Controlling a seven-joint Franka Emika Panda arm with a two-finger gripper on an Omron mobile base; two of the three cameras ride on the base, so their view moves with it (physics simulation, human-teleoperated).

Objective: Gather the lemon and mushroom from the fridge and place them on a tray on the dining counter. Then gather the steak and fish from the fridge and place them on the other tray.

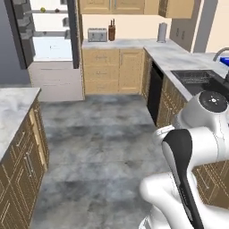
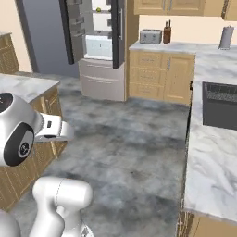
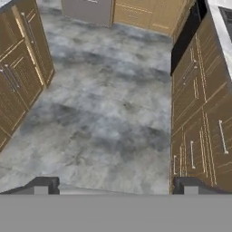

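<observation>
We kept the gripper [image 3: 115,185] w/ jaws fully spread and empty, aimed at the grey floor [image 3: 108,104] btwn cabinet rows, since nothing was within reach yet. The fridge [image 2: 99,51] stood across the room, doors open for access; the lemon [image 1: 43,9] sat on an upper shelf. Mushroom: too small to tell. We judged approach pending.

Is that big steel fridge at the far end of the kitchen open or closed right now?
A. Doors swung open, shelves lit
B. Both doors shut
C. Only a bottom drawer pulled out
A: the fridge stands with its doors swung wide, its bright white shelves exposed, and a small yellow-green lemon sits on an upper shelf; the bottom drawers look closed.
</observation>
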